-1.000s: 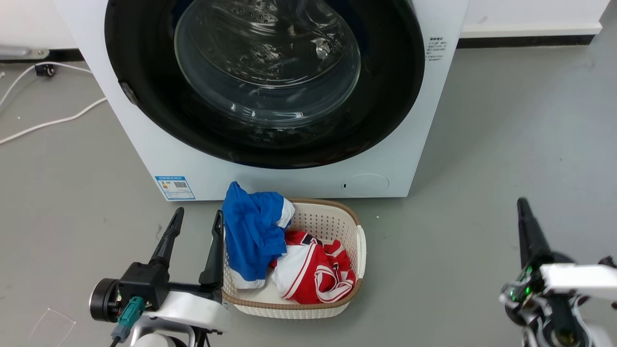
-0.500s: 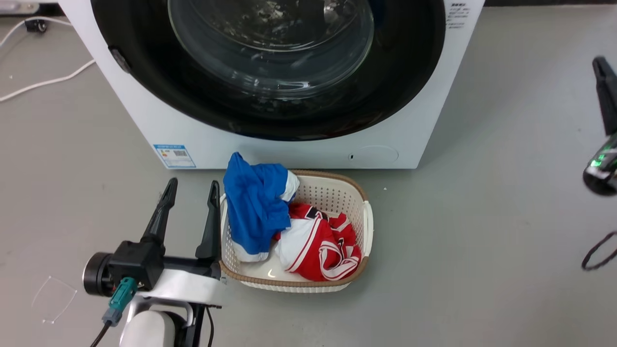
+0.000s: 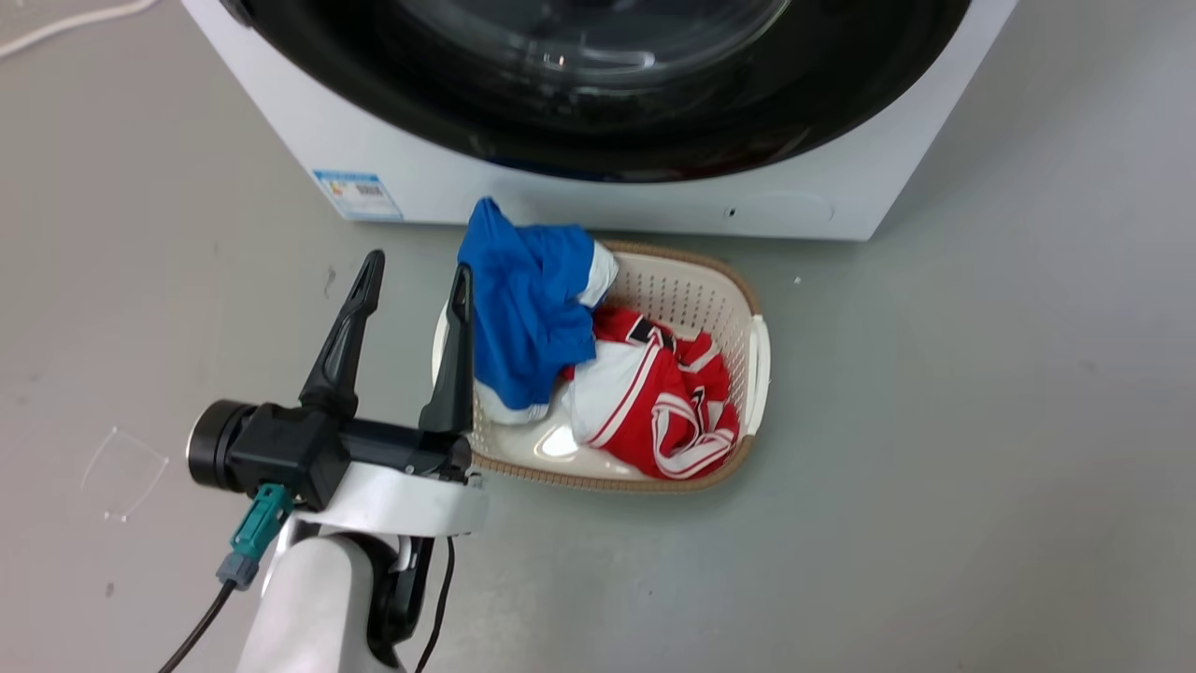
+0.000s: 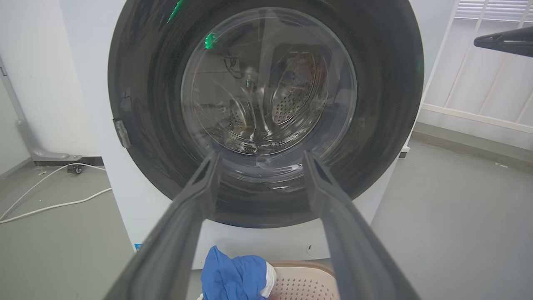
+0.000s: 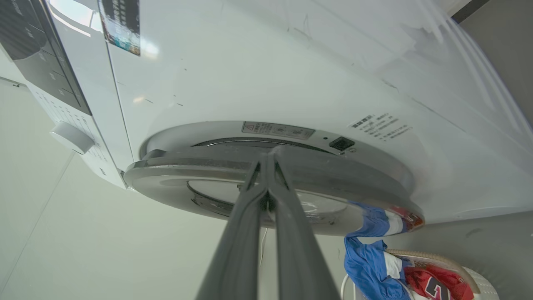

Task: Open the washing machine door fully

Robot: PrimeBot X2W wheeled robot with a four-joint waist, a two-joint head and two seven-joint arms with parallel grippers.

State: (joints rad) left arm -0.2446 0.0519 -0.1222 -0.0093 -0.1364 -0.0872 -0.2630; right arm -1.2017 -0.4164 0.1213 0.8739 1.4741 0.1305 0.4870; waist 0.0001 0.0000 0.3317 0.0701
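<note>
The washing machine door [image 3: 607, 121] is a glossy black disc with a clear glass centre, seen at the top of the head view. It faces me full on in the left wrist view [image 4: 374, 104] and sits close against the white machine front. My left gripper [image 3: 413, 280] is open and holds nothing, held up in front of the door. Its fingertips frame the lower glass in its own view [image 4: 261, 156]. My right gripper [image 5: 266, 156] is shut, its tips at the door's outer edge [image 5: 200, 179], seen side-on. One right finger [image 4: 504, 41] shows to the right of the machine.
A cream laundry basket [image 3: 757, 346] stands on the grey floor right before the machine, holding a blue garment [image 3: 528, 299] and a red and white one [image 3: 673, 402]. A white cable [image 4: 54, 204] lies on the floor to the machine's left. A white railing [image 4: 479, 83] stands right.
The head camera has tipped down, so the machine sits higher in the picture. My right gripper rose along the right side and left the head view. The left gripper stays open.
</note>
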